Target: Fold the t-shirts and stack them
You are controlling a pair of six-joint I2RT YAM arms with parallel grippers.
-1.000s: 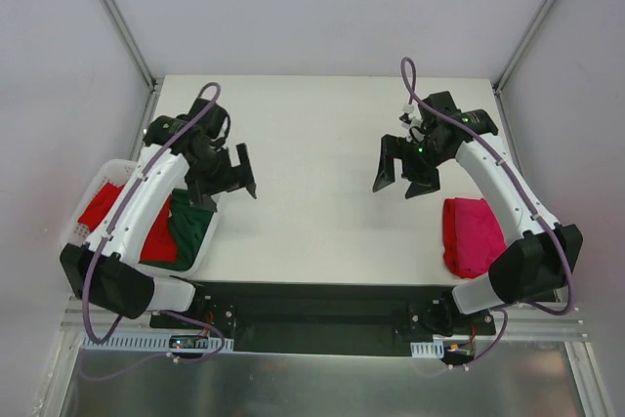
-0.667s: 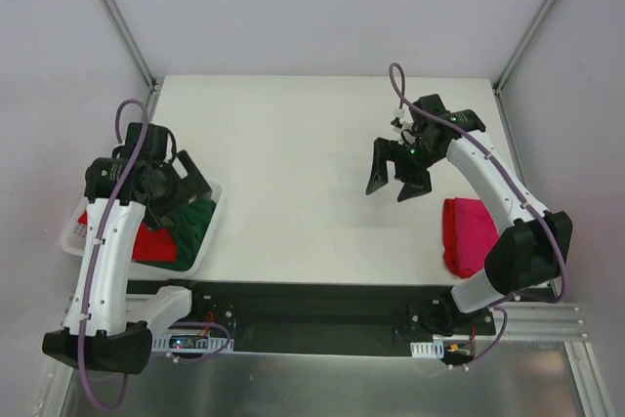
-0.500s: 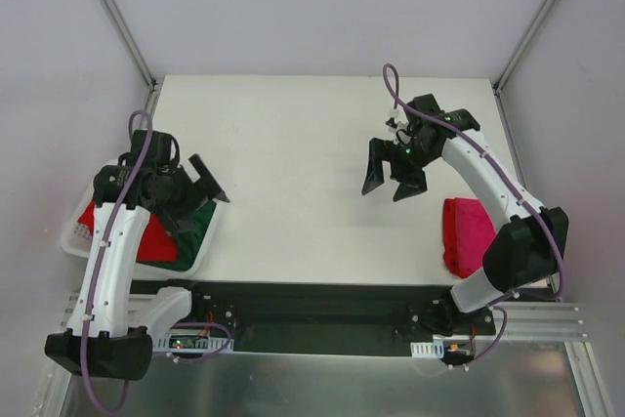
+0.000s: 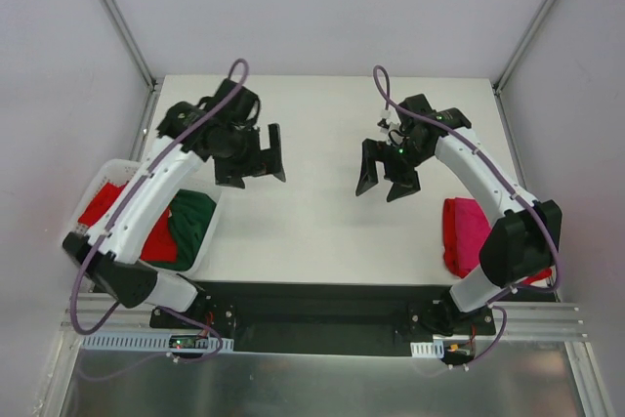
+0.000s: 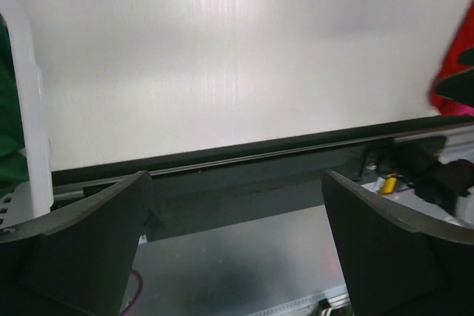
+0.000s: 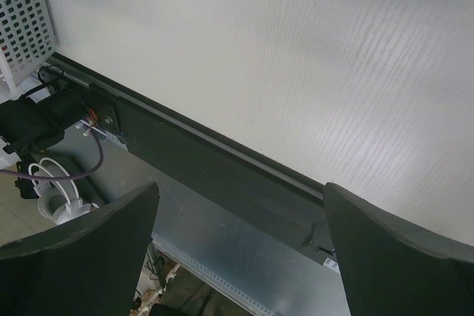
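A folded magenta-pink t-shirt (image 4: 472, 234) lies on the table at the near right; a blurred bit of it shows at the right edge of the left wrist view (image 5: 458, 61). A bright red t-shirt (image 4: 103, 210) and a dark green t-shirt (image 4: 193, 225) lie crumpled in the white basket (image 4: 115, 172) at the left. The green cloth also shows in the left wrist view (image 5: 9, 116). My left gripper (image 4: 256, 161) is open and empty above the table's left middle. My right gripper (image 4: 384, 183) is open and empty above the table's centre right.
The white table (image 4: 322, 134) spans the middle. Its dark front rail (image 5: 244, 160) and metal frame lie near the arm bases. The basket's lattice wall shows in the right wrist view (image 6: 26, 12). Grey walls enclose the left, back and right.
My left arm swung from over the basket up and right to the table's left middle, still empty. My right gripper drifted slightly left and down.
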